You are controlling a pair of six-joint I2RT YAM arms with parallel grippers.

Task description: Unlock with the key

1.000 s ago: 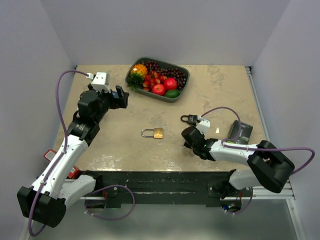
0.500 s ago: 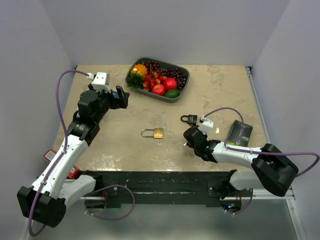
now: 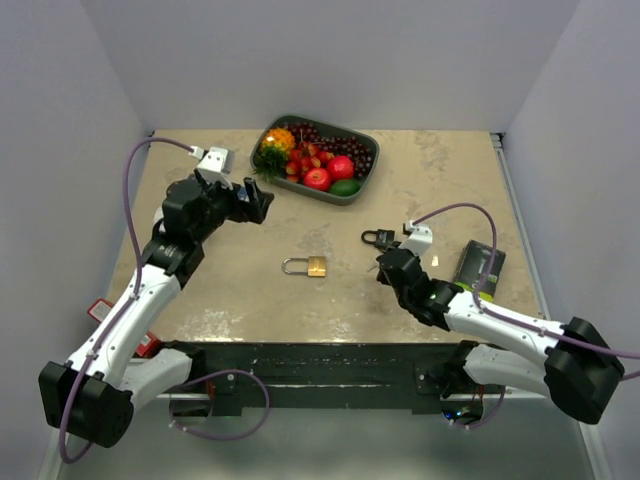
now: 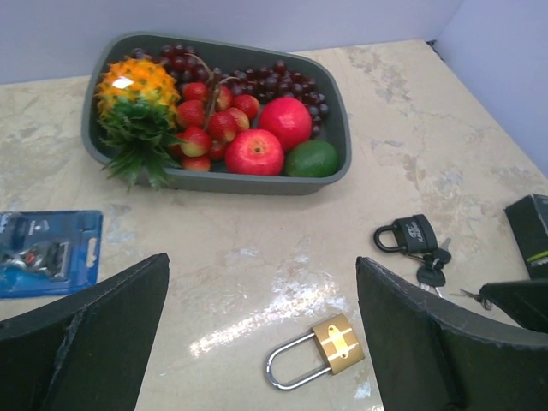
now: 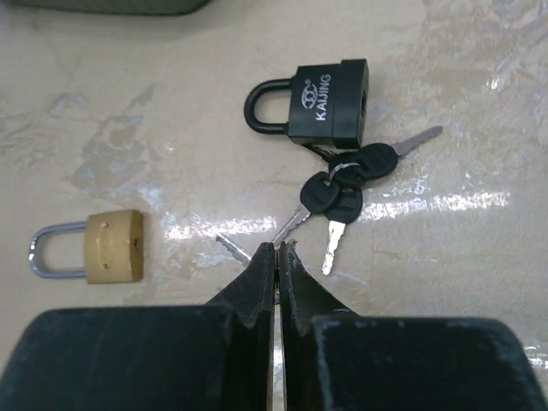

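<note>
A brass padlock (image 3: 310, 266) with a steel shackle lies flat mid-table; it also shows in the left wrist view (image 4: 330, 347) and in the right wrist view (image 5: 103, 247). My right gripper (image 3: 385, 262) (image 5: 276, 248) is shut on a small silver key (image 5: 231, 248), whose toothed blade sticks out to the left, right of the padlock. My left gripper (image 3: 255, 200) (image 4: 261, 267) is open and empty, above and behind the padlock.
A black padlock (image 3: 377, 238) (image 5: 325, 103) with a bunch of black-headed keys (image 5: 342, 184) lies just beyond my right gripper. A grey tray (image 3: 374, 158) (image 4: 248, 181) of fruit stands at the back. A blue blister pack (image 4: 47, 253) lies left, a black box (image 3: 480, 265) right.
My left gripper has moved slightly right over the table. My right gripper has moved a little right and away, still shut on the key.
</note>
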